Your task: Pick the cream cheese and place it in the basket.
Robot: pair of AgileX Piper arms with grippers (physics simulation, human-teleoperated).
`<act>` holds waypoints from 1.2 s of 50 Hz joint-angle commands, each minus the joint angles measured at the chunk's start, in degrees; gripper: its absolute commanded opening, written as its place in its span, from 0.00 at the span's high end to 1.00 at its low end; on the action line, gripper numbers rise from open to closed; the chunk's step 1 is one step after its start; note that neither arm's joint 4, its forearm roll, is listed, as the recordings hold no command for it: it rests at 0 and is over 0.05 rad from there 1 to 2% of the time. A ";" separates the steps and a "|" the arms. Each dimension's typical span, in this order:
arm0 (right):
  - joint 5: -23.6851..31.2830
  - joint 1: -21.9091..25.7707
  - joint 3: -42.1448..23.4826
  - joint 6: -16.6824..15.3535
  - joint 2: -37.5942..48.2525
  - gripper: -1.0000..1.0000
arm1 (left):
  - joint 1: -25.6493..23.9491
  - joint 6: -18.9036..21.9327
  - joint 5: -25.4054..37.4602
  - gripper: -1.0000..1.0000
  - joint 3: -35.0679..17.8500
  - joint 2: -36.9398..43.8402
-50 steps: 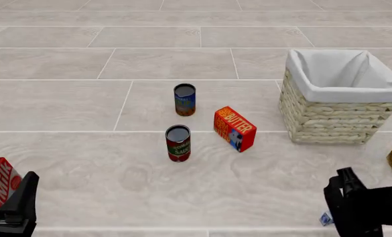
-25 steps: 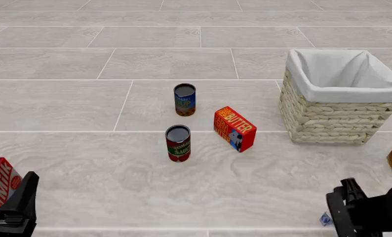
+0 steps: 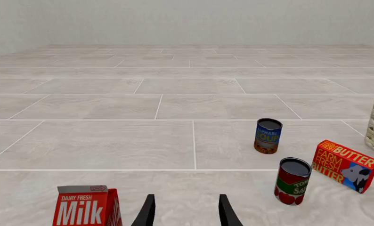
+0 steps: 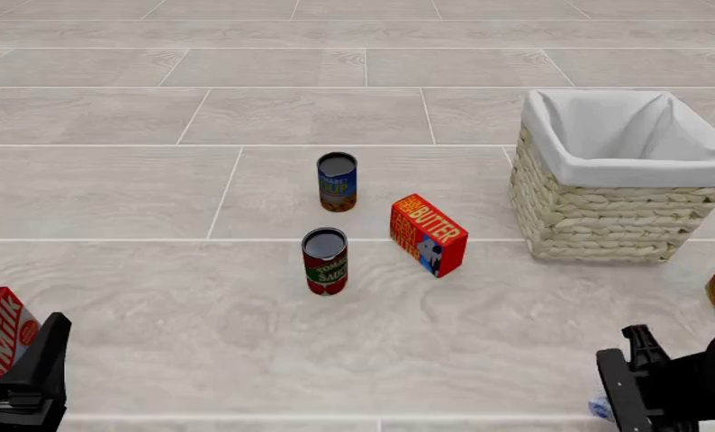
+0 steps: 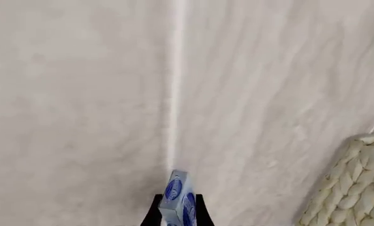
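My right gripper [image 5: 177, 214] is squeezing the cream cheese [image 5: 177, 200] between its two fingers, low at about five o'clock on the table [image 4: 189, 180], and only a tiny blue bit of the box is peeking out beside it in the front view. The basket [image 4: 622, 180] is sitting well apart from it, up at about two o'clock, with the butter box [image 4: 428, 234] and two cans [image 4: 325, 261] near the middle. My left gripper [image 3: 185, 214] is waiting at seven o'clock with its fingers spread apart and holding nothing, just beside the milk carton [image 3: 86, 207]
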 commanded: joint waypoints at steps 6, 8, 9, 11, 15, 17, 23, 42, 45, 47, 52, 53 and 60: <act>-8.07 1.27 1.55 -2.30 -3.34 1.00 | 0.00 0.00 0.00 0.00 0.00 0.00; -6.68 1.63 1.01 -2.01 -4.52 1.00 | 0.00 0.00 0.00 0.00 0.00 0.00; -6.14 1.74 0.78 -1.80 -4.91 1.00 | 0.00 0.00 0.00 0.00 0.00 0.00; -5.17 2.77 0.43 -1.20 -6.26 1.00 | 0.00 0.00 0.00 0.00 0.00 0.00; -2.95 3.66 -0.22 -0.37 -8.53 1.00 | 0.00 0.00 0.00 0.00 0.00 0.00; -2.35 3.97 -0.50 -0.05 -9.36 1.00 | 0.00 0.00 0.00 0.00 0.00 0.00; 1.63 6.07 -2.14 2.67 -13.33 1.00 | 0.00 0.00 0.00 0.00 0.00 0.00; 14.62 18.86 -12.25 23.48 -27.44 1.00 | 0.00 0.00 0.00 0.00 0.00 0.00; 15.96 20.31 -14.15 26.36 -29.29 1.00 | 0.00 0.00 0.00 0.00 0.00 0.00; 16.65 21.55 -16.42 29.32 -30.07 1.00 | 0.00 0.00 0.00 0.00 0.00 0.00; 16.02 21.98 -18.42 32.30 -30.25 1.00 | 0.00 0.00 0.00 0.00 0.00 0.00; 15.74 22.25 -19.55 33.97 -29.79 1.00 | 0.00 0.00 0.00 0.00 0.00 0.00; 12.69 25.32 -25.81 45.55 -28.48 1.00 | 0.00 0.00 0.00 0.00 0.00 0.00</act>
